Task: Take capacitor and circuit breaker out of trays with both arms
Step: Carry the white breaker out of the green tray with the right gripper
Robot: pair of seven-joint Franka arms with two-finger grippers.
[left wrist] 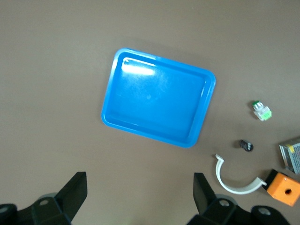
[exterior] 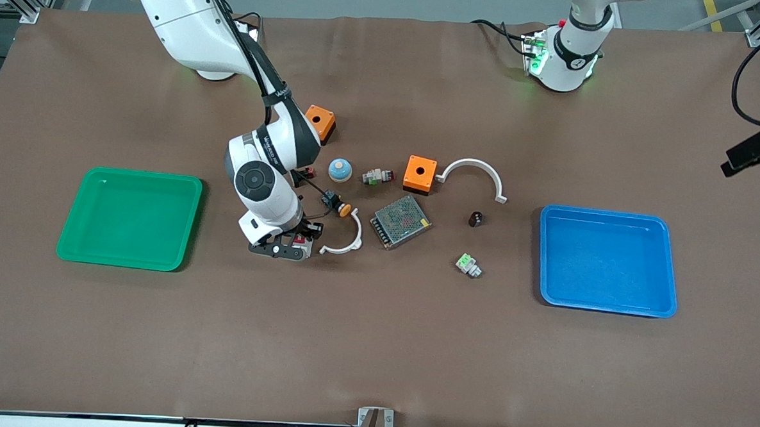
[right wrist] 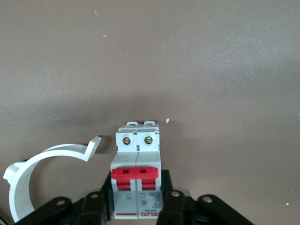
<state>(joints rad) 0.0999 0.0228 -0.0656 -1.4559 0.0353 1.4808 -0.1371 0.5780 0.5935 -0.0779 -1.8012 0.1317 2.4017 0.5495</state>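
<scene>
Right gripper [exterior: 287,243] is down at the surface [exterior: 374,341] near its middle, between the green tray [exterior: 129,218] and a white half-ring [exterior: 347,241]; fingers [right wrist: 174,206] pinching the breaker [right wrist: 137,171], red levers showing. Capacitor [exterior: 475,219] lies mid-surface, just off the blue tray [exterior: 609,261] at the left arm's end. Left gripper [left wrist: 140,201] moves high over the blue tray, fingers spread, empty.
</scene>
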